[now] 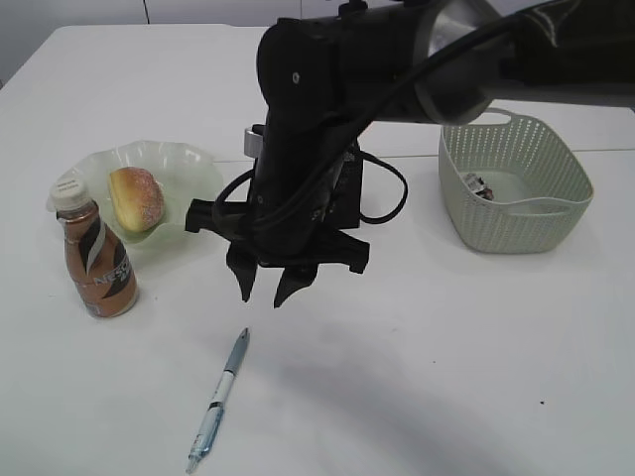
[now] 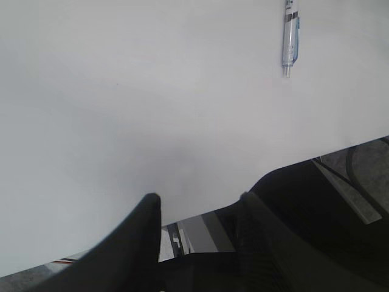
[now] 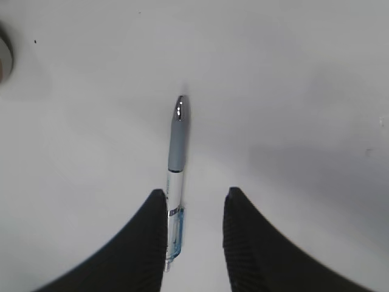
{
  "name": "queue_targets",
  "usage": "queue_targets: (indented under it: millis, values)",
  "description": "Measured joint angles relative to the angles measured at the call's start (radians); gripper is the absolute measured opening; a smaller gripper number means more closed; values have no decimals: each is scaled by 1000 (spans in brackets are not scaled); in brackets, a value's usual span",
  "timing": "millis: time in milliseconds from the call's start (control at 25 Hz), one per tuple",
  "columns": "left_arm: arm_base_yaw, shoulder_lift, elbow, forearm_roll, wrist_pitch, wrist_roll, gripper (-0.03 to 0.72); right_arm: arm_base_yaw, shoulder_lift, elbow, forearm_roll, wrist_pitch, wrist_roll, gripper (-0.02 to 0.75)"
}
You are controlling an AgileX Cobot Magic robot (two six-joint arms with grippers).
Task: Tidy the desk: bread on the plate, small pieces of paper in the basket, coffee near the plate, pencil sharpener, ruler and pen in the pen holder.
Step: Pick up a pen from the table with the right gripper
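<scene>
Pen (image 1: 219, 399) flat on table (image 1: 446, 347); right gripper (image 1: 270, 286) above (fingers apart), seemingly not touching.

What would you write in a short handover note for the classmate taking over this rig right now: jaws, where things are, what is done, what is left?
Right gripper: jaws open, empty, above the pen, which lies flat on the table.
Left gripper: jaws open, empty, near the table edge.
Done: bread on the plate; coffee bottle upright beside the plate; something small lies in the basket.
Left: pen into the pen holder. Holder, ruler and sharpener cannot be made out; the right arm blocks the middle.
</scene>
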Motion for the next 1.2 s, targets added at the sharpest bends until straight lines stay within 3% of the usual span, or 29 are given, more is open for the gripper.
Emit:
queue_targets:
  millis: [880,1200]
  values:
    - [0,0,0,0,0,0,307,7,0,0,20,-17,62,260]
    - [0,0,0,0,0,1,307,45,4,0,20,-60,70,260]
